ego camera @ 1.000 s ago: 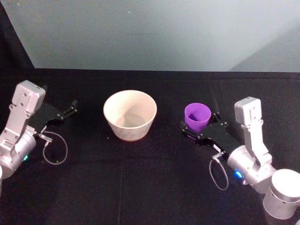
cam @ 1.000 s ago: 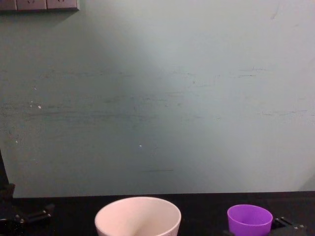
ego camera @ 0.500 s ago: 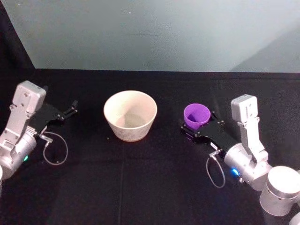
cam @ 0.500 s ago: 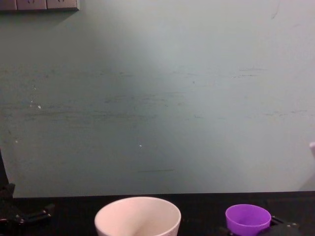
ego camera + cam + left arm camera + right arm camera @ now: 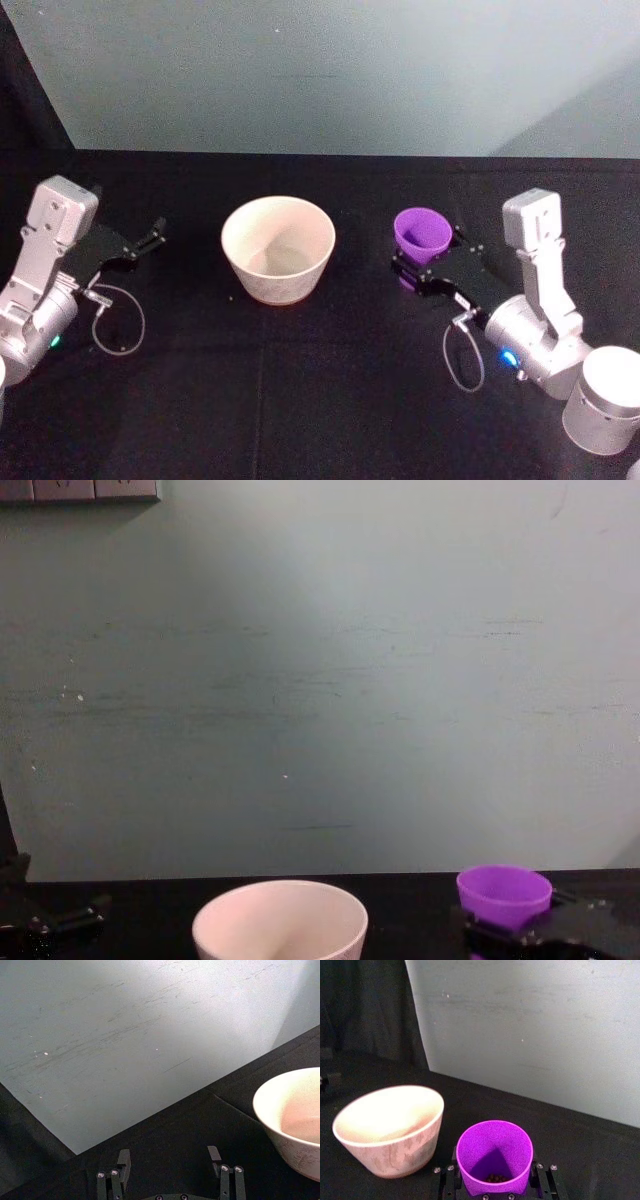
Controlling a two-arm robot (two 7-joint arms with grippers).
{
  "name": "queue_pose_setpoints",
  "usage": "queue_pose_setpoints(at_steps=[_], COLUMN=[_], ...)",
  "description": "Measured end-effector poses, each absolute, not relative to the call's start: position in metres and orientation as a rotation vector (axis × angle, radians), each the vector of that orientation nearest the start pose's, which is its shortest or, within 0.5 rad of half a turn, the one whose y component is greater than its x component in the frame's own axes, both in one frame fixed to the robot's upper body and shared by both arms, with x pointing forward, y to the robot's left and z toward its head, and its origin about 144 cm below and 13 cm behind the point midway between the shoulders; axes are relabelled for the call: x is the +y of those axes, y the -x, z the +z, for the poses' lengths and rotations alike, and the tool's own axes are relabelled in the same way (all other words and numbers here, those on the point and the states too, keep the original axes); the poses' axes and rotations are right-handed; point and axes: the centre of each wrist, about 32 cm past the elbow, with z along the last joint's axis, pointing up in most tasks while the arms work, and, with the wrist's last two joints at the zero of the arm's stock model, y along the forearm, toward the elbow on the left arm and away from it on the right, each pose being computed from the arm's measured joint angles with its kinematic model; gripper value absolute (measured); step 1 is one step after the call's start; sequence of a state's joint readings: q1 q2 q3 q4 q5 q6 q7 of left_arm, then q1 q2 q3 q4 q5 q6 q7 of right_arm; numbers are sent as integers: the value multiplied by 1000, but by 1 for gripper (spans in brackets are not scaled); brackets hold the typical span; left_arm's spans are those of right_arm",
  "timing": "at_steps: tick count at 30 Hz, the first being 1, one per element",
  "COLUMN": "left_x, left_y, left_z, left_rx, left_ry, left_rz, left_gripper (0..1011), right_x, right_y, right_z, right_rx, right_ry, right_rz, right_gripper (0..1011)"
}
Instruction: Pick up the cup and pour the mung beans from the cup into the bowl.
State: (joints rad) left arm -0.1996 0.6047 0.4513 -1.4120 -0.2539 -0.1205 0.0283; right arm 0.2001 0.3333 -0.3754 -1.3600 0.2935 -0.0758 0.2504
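My right gripper [image 5: 428, 252] was closed on the cup [image 5: 422, 232], one black finger on each side of its purple wall around the middle, as the right wrist view [image 5: 496, 1180] showed most plainly. The cup stood to the right of the bowl [image 5: 275, 285], apart from it, its mouth open upward in the head view. Whether its base cleared the black table [image 5: 300, 400] I could not tell. In the right wrist view the mung beans [image 5: 495, 1178] lay as a small dark heap at the bottom of the cup [image 5: 495, 1152], and the bowl [image 5: 395, 1150] sat beyond and to one side, cream-white with a faint mottled pattern on its wall. The chest view placed the cup [image 5: 504, 892] at about the height of the bowl's [image 5: 280, 925] rim, with my right gripper [image 5: 520, 935] beneath and around it. My left gripper [image 5: 155, 232] rested low over the table to the left of the bowl, well apart from it, its fingers spread with nothing between them [image 5: 168, 1160]; the bowl's [image 5: 295, 1150] wall appeared at the edge of that view
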Motion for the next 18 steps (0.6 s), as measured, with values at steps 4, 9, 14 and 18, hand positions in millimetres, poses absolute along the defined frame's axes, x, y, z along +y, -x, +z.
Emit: queue_pose_setpoints(at_steps=[4,9,14,18], left_x=[310,310,310,310], left_y=[-489,-489,-489,-489], left_z=[1140,1140,1140,1140], left_rx=[-285,-285,-285,-285], left_ry=[-304,-304,-304,-304], left_rz=[1248,1248,1248,1248], left_gripper=[1000,1000,1000,1000], right_x=[-237,-238,-237,-236], right_y=[-498,-497,-495,-495], right_z=[1139,1159,1177,1186], right_rx=[-8,14,14,18], right_ry=[77,48,39,46], right_rz=[-1035,-1031,-1024,-1029], right_gripper=[732,732,732,732])
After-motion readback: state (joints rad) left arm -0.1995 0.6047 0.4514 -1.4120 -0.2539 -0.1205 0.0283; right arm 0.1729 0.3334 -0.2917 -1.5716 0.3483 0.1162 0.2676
